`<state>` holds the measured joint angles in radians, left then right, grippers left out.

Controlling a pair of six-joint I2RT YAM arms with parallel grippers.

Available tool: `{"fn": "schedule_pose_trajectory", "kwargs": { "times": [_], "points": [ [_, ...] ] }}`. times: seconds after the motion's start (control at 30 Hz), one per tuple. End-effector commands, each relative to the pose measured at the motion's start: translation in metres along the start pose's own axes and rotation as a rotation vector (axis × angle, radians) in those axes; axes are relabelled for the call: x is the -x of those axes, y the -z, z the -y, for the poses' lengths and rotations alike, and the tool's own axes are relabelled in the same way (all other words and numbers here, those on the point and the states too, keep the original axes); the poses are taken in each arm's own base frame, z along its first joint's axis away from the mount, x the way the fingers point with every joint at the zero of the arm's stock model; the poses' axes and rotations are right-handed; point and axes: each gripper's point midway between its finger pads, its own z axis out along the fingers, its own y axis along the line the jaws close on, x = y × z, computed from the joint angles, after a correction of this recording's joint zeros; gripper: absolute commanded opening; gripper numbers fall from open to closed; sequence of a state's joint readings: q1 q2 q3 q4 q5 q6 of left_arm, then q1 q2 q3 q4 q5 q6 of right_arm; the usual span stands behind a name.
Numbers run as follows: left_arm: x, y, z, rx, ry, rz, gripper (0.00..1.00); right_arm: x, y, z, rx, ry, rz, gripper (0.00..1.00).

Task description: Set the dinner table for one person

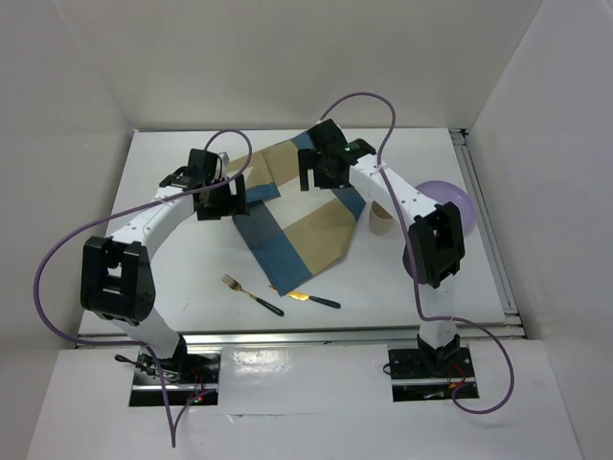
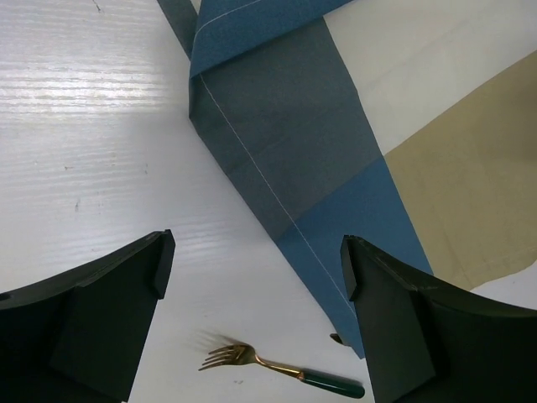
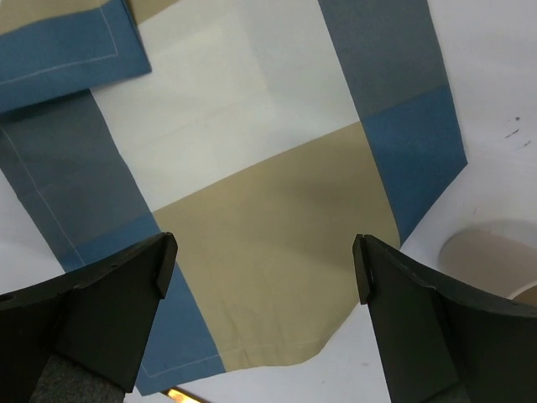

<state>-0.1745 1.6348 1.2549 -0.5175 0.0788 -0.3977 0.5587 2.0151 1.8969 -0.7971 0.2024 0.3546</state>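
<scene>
A blue-and-tan checked placemat (image 1: 297, 216) lies crumpled and partly folded on the white dinner table (image 1: 172, 278); it also fills the left wrist view (image 2: 319, 151) and the right wrist view (image 3: 268, 218). A gold fork with a dark handle (image 1: 251, 294) lies near the front, also in the left wrist view (image 2: 277, 367). A gold knife with a dark handle (image 1: 316, 299) lies by the mat's front corner. My left gripper (image 1: 222, 198) is open and empty over the mat's left edge. My right gripper (image 1: 326, 174) is open and empty above the mat's middle.
A purple bowl (image 1: 442, 201) sits at the right, partly hidden by my right arm. A beige cup (image 1: 381, 218) stands beside the mat's right edge, also in the right wrist view (image 3: 491, 260). White walls enclose the table; a silver rail (image 1: 306, 333) runs along the front.
</scene>
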Motion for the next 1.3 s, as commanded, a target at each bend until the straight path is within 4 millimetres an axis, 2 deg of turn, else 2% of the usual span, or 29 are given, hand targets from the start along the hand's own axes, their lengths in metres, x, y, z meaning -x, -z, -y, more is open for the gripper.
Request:
{"fn": "schedule_pose_trajectory", "kwargs": {
  "times": [0.0, 0.07, 0.13, 0.17, 0.23, 0.27, 0.3, 0.33, 0.37, 0.47, 0.5, 0.53, 0.73, 0.87, 0.97, 1.0, 1.03, 1.07, 1.1, 1.27],
  "points": [
    [0.005, 0.001, 0.007, -0.024, 0.018, 0.006, 1.00, 0.022, 0.034, -0.015, 0.054, -0.005, 0.105, 1.00],
    [-0.001, -0.004, 0.007, -0.026, 0.051, -0.017, 1.00, 0.023, 0.039, -0.018, 0.056, -0.001, 0.117, 1.00],
    [-0.008, -0.010, 0.002, 0.003, 0.096, -0.033, 0.94, 0.024, 0.046, -0.011, 0.029, -0.012, 0.127, 1.00],
    [-0.019, -0.017, -0.002, 0.017, 0.110, -0.067, 0.92, 0.017, 0.049, -0.013, 0.026, 0.000, 0.121, 1.00],
    [-0.029, -0.025, -0.003, 0.011, 0.132, -0.091, 0.92, 0.016, 0.059, -0.015, 0.038, 0.001, 0.149, 1.00],
    [-0.033, -0.026, -0.001, -0.005, 0.143, -0.101, 0.92, 0.024, 0.077, -0.019, 0.068, -0.008, 0.202, 1.00],
    [-0.040, -0.032, -0.001, -0.007, 0.170, -0.120, 0.95, 0.019, 0.086, -0.012, 0.064, -0.011, 0.215, 1.00],
    [-0.043, -0.034, -0.002, -0.003, 0.182, -0.129, 0.96, 0.012, 0.080, -0.011, 0.058, -0.008, 0.202, 1.00],
    [-0.049, -0.039, -0.001, -0.009, 0.196, -0.147, 0.99, 0.008, 0.088, -0.008, 0.075, -0.012, 0.217, 1.00],
    [-0.057, -0.046, 0.010, -0.002, 0.228, -0.167, 0.99, 0.003, 0.104, -0.008, 0.123, -0.018, 0.241, 1.00],
    [-0.058, -0.050, 0.005, 0.030, 0.245, -0.164, 0.99, -0.003, 0.103, -0.008, 0.130, -0.015, 0.231, 1.00],
    [-0.065, -0.056, 0.007, 0.038, 0.263, -0.188, 0.98, -0.004, 0.103, -0.009, 0.139, -0.014, 0.228, 1.00],
    [-0.076, -0.080, 0.025, 0.024, 0.333, -0.211, 0.92, -0.010, 0.111, -0.008, 0.145, -0.042, 0.206, 1.00],
    [-0.077, -0.100, 0.016, 0.086, 0.359, -0.217, 0.82, -0.009, 0.117, -0.006, 0.150, -0.045, 0.217, 1.00],
    [-0.067, -0.106, 0.009, 0.116, 0.377, -0.204, 0.60, -0.008, 0.120, -0.001, 0.129, -0.048, 0.226, 1.00],
    [-0.064, -0.105, 0.004, 0.131, 0.385, -0.200, 0.47, -0.011, 0.122, 0.000, 0.129, -0.048, 0.225, 1.00],
    [-0.054, -0.104, 0.003, 0.134, 0.391, -0.179, 0.18, -0.014, 0.119, 0.001, 0.125, -0.046, 0.217, 1.00],
    [-0.047, -0.102, 0.001, 0.134, 0.390, -0.172, 0.06, -0.014, 0.119, 0.002, 0.124, -0.035, 0.217, 1.00],
    [-0.039, -0.100, -0.009, 0.150, 0.394, -0.159, 0.00, -0.016, 0.119, 0.003, 0.120, -0.033, 0.209, 1.00],
    [0.022, -0.076, -0.037, 0.205, 0.391, -0.044, 0.00, -0.036, 0.106, 0.002, 0.119, -0.003, 0.130, 1.00]
  ]
}}
